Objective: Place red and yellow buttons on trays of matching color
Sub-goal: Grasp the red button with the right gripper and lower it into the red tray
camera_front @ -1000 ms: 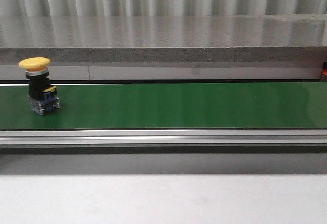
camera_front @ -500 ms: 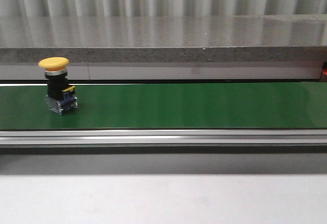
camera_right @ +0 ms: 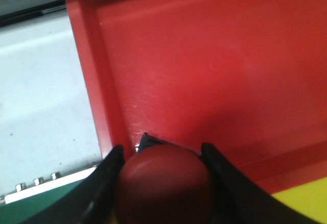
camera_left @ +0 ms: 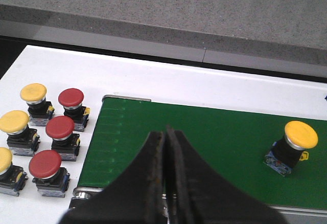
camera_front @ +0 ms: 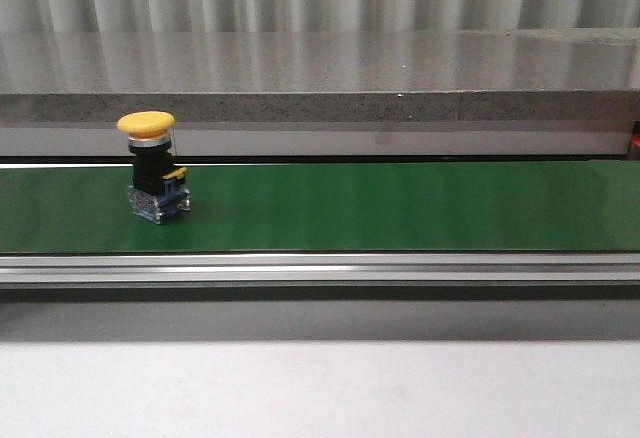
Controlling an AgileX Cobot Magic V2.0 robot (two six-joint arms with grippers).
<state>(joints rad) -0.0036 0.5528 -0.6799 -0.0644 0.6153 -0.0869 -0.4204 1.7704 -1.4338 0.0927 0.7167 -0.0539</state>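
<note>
Green conveyor belt (camera_front: 400, 208) has carried a yellow button (camera_front: 155, 168) rightward from its left end; left gripper (camera_left: 166, 134) hangs closed and empty, right gripper (camera_right: 163, 150) clamps a red button (camera_right: 163, 183) over the red tray (camera_right: 214, 60).

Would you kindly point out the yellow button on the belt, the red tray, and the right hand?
yellow button (camera_front: 146, 122): front view, on its cap.
red tray (camera_right: 204, 65): right wrist view, on its bare floor.
right hand (camera_right: 162, 155): right wrist view, between its fingertips.
</note>
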